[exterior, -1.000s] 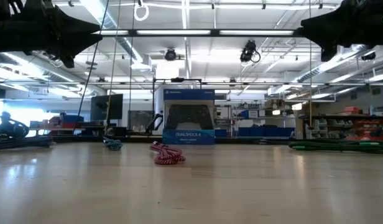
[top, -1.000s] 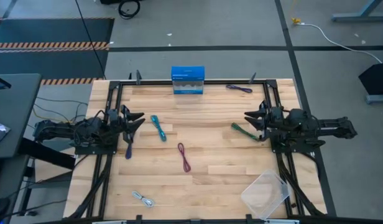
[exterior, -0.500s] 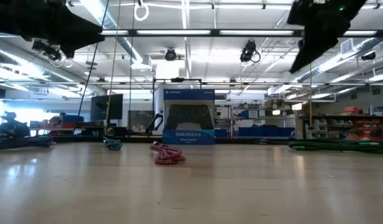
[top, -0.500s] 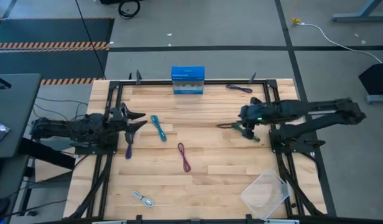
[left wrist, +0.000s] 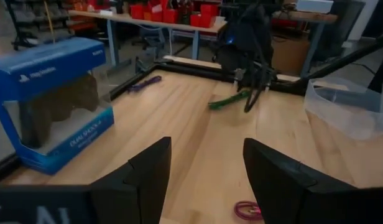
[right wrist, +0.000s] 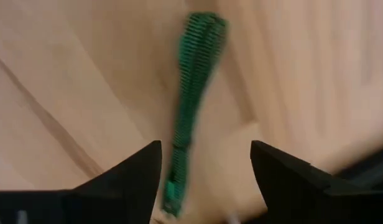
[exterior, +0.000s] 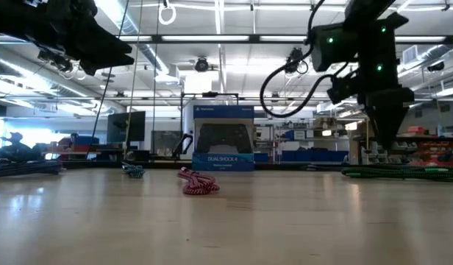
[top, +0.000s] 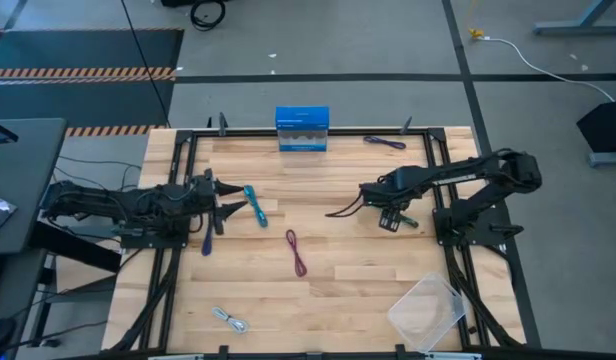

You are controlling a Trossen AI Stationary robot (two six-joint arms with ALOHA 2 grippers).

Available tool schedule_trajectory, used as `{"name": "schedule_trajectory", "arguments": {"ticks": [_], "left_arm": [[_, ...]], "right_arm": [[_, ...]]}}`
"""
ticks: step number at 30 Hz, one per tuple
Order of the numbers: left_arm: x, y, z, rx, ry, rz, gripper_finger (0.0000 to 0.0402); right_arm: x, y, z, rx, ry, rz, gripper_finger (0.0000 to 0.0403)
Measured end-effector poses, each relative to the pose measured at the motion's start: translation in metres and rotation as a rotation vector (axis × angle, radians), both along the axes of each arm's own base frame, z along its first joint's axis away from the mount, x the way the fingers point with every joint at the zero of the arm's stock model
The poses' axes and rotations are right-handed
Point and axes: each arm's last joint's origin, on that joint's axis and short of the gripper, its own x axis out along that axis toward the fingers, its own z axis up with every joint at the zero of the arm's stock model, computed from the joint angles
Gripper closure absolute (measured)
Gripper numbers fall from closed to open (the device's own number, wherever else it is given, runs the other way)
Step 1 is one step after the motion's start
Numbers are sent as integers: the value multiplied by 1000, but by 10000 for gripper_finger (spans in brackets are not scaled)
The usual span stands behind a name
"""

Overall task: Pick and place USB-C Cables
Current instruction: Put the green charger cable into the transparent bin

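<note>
The green cable lies flat on the wood, and my right gripper hangs open above it, pointing down with a finger on either side in the wrist view. In the low view that gripper stands clear of the table. My left gripper is open near the left edge, held level just short of the teal cable. Also flat on the table are a maroon cable, a purple cable, a dark cable and a white-grey cable.
A blue box stands at the table's far edge. A clear plastic tray sits at the near right corner. Black rails run along both sides of the table. Bare wood lies between the cables in the middle.
My right gripper has swung out from the right edge toward the table's middle, tipped from level to pointing down, and come down over the green cable. My left gripper has edged toward the teal cable. No cable has moved.
</note>
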Motion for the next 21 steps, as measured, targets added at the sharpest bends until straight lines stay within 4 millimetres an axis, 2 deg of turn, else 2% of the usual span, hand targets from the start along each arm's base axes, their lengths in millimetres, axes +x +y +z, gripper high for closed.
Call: {"name": "schedule_trajectory", "arguments": {"ticks": [6, 11, 21], "left_arm": [[0, -6, 0, -44, -12, -51, 199], [0, -8, 0, -50, -13, -65, 202], [-1, -12, 0, -74, -20, -92, 203]], "right_arm": [[1, -1, -19, 46, 6, -26, 158], [-2, -6, -27, 40, 8, -30, 173], [-17, -14, -48, 51, 14, -59, 185]]}}
